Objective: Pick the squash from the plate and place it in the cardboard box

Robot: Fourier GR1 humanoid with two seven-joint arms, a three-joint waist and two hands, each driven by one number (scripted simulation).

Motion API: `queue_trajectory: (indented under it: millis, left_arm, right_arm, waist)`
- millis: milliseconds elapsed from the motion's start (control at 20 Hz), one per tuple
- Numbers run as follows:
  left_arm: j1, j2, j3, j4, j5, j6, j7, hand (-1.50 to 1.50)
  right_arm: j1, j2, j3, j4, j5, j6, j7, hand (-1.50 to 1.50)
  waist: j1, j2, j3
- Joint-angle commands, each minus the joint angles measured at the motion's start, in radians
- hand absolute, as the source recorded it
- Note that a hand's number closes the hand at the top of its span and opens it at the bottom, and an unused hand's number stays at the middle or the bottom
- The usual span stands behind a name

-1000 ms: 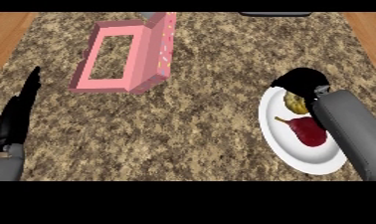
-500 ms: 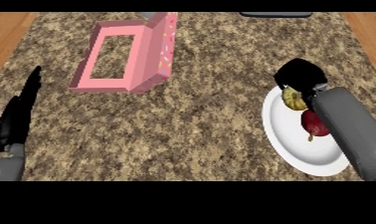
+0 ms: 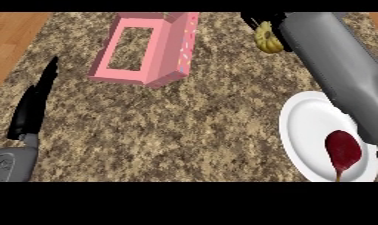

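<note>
Holding yellow squash (image 3: 266, 39) in curled black right hand (image 3: 260, 20) | pink cardboard box (image 3: 148, 49) to its left | left hand (image 3: 33, 106) open, fingers straight

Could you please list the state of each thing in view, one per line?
Yellow squash: lifted off the plate, held in the right hand above the counter.
Pink cardboard box: open, lid raised, nothing visible inside.
White round plate: on the counter, holding only the dark red vegetable.
Right hand: fingers curled round the squash.
Left hand: open, resting at the left edge.
</note>
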Motion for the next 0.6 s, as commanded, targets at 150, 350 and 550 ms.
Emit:
queue_trajectory:
  millis: [150,350,550]
  left_arm:
    - [-0.021,-0.019,-0.028,0.016,-0.010,-0.011,-0.025,0.00]
    - [-0.061,-0.020,-0.027,0.019,-0.015,-0.007,0.014,0.00]
    - [-0.073,-0.016,-0.027,0.009,-0.024,-0.002,0.014,0.00]
  right_arm:
    - [-0.374,0.116,-0.070,0.155,-0.053,0.104,-0.073,1.50]
    - [-0.458,0.180,-0.113,0.238,-0.111,0.056,-0.138,1.50]
    - [-0.524,0.260,-0.159,0.338,-0.146,0.037,-0.101,1.50]
  waist:
    - [0.042,0.021,0.002]
    - [0.029,0.024,0.003]
    - [0.041,0.027,0.002]
